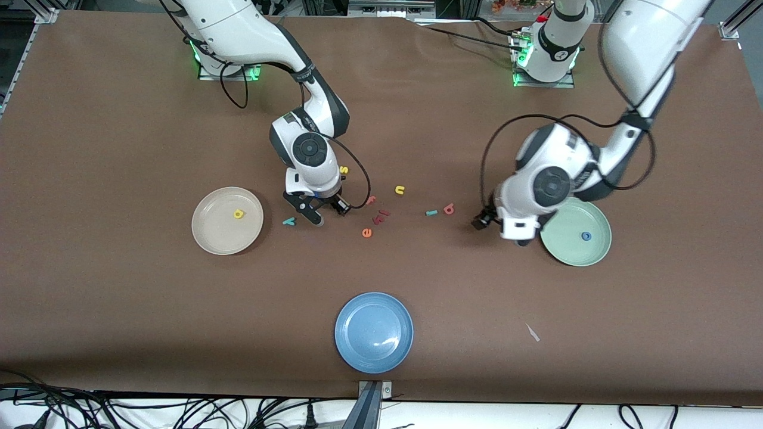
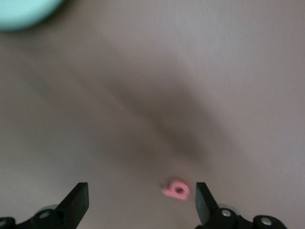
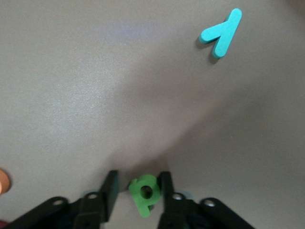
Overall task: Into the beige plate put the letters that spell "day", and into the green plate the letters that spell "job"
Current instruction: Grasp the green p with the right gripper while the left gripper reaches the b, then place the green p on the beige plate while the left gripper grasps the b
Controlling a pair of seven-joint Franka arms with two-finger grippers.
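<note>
Green plate (image 1: 587, 253): rim toward the right arm's end covered by the left arm's wrist; in the left wrist view only a blurred mint edge, cut by the frame.
Green d (image 3: 146, 193): hidden under the right hand (image 3: 138, 188) in the front view.
Left hand (image 2: 142, 202): fingertips only, body cut off.
Orange letter (image 3: 2, 181): cut by the frame edge, shape unreadable.

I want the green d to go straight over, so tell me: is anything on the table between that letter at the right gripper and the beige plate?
Only the teal y lies on the table between the green d, set between the right gripper fingers, and the beige plate. A lifted carry should clear it.
</note>
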